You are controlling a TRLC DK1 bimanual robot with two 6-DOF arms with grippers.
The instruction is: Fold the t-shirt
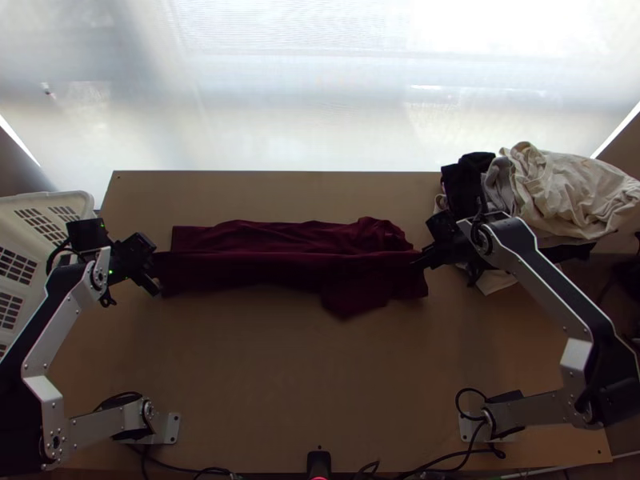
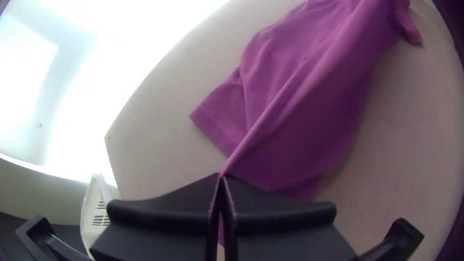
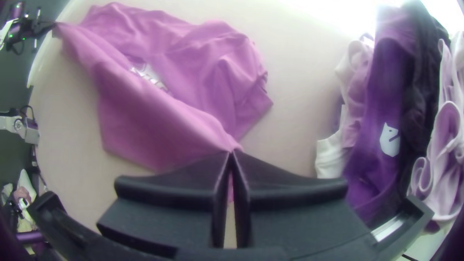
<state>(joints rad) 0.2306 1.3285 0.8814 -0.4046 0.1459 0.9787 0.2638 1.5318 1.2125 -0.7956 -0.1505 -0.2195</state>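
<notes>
The light wooden table (image 1: 264, 384) has a heap of clothes (image 1: 572, 188) at its far right corner. On the table's middle, between the arms, the dark red t-shirt (image 1: 272, 276) lies in a long, partly folded strip. The left gripper (image 1: 158, 286) is closed on one end of its upper fold, and the right gripper (image 1: 416, 263) is closed on the other end.

free: table (image 1: 276, 384), near middle | blocked: basket (image 1: 78, 202), left | clothes pile (image 1: 564, 188), far right
</notes>
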